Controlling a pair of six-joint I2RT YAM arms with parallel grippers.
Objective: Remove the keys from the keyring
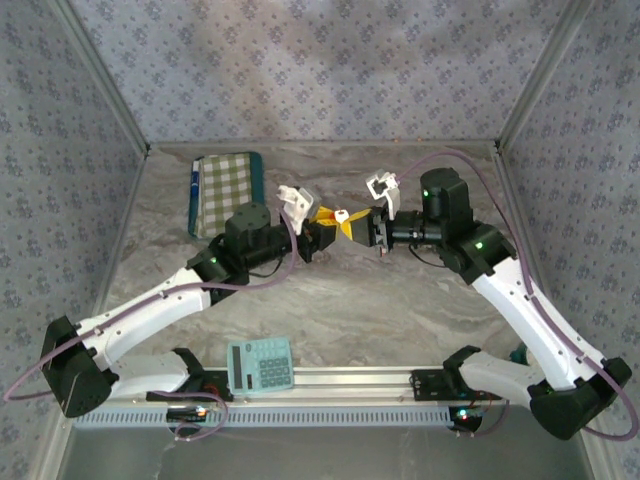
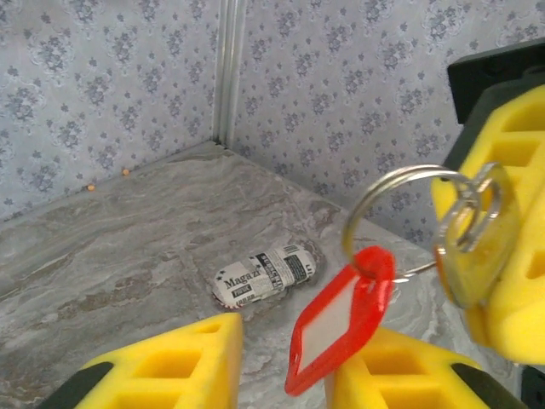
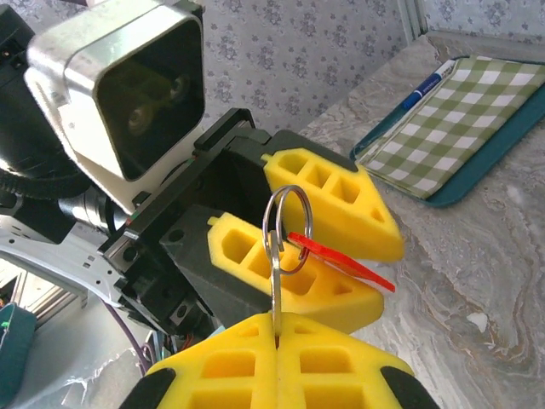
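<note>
My right gripper (image 3: 275, 317) (image 1: 356, 226) is shut on a flat metal key (image 3: 275, 285) (image 2: 473, 243), which stands up from between its yellow fingers. The key hangs on a silver keyring (image 3: 287, 223) (image 2: 400, 209). A red tag (image 2: 341, 319) (image 3: 341, 260) (image 1: 341, 215) also hangs from the ring. My left gripper (image 2: 285, 354) (image 1: 324, 222) faces the right one above the table's middle. Its two yellow fingers (image 2: 170, 362) stand apart on either side of the red tag. The tag rests against the right-hand finger, and a gap remains on the other side.
A green-checked pouch with a pen (image 1: 225, 190) (image 3: 451, 128) lies at the back left. A teal calculator (image 1: 259, 364) sits on the front rail. A small newsprint-wrapped packet (image 2: 264, 274) lies on the marble table below the grippers. Patterned walls close in three sides.
</note>
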